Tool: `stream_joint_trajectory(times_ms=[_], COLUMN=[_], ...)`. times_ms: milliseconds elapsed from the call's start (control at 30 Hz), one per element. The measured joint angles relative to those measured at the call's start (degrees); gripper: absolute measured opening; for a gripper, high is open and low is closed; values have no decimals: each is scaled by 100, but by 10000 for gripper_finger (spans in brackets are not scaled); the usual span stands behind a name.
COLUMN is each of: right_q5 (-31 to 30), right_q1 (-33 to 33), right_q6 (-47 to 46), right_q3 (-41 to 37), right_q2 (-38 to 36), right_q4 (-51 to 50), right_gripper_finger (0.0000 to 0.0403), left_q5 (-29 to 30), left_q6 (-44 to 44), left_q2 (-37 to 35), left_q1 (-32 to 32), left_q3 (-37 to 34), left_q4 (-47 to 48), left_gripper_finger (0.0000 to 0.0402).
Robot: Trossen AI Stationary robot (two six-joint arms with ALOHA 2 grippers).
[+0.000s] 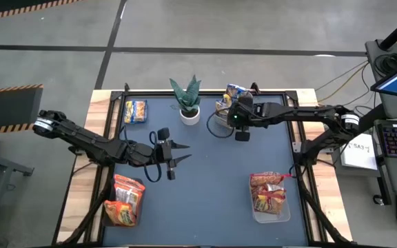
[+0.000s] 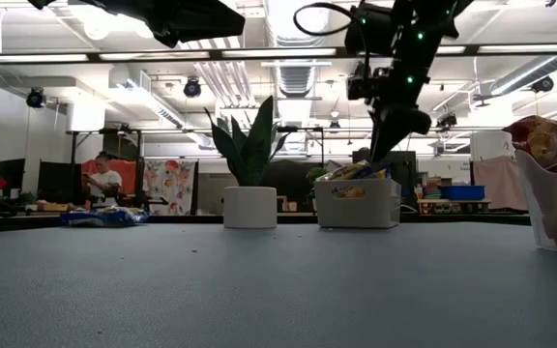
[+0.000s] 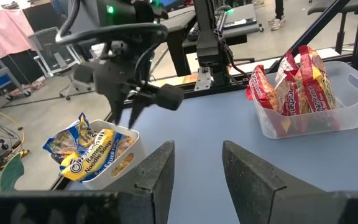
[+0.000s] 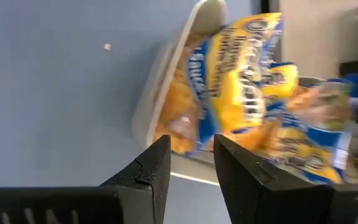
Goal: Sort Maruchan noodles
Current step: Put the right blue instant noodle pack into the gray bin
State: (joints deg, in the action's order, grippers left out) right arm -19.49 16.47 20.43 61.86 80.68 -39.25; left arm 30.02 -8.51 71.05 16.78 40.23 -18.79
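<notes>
Right tool [image 4: 188,163] hangs narrow and empty over yellow-and-blue packets [image 4: 247,81] in a bin [image 1: 225,105]; the high and low views show another packet [image 1: 136,111] lying loose on the counter [image 1: 212,172].

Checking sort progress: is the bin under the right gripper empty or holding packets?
Holding packets: yellow-and-blue noodle packets fill the white bin below the right gripper.

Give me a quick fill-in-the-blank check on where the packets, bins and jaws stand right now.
1. The right gripper hangs over the bin holding ____-and-blue packets.
2. One loose packet lies on the table to the ____ of the plant in the high view.
3. The left gripper hangs with jaws apart, holding ____.
4. The bin by the table's right edge holds ____-and-white packets.

Missing words: yellow; left; nothing; red
</notes>
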Motion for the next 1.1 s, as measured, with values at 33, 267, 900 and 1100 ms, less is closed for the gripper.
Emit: stream_joint_trajectory(times_ms=[33,267,900,1100], right_q5=[-185,-1035,343,328], right_q1=[-35,113,588,390], right_q6=[12,-150,-702,-630], right_q3=[66,436,-535,-662], right_q2=[0,2,106,255], right_q4=[-49,309,1557,1576], right_gripper_finger=[107,67,9,9], left_q5=[0,-2,-2,-2], left_q6=[0,0,0,0], left_q2=[0,0,0,0], left_q1=[0,0,2,0], left_q3=[0,0,0,0], left_q4=[-1,1,-1,-1], left_gripper_finger=[119,119,119,119])
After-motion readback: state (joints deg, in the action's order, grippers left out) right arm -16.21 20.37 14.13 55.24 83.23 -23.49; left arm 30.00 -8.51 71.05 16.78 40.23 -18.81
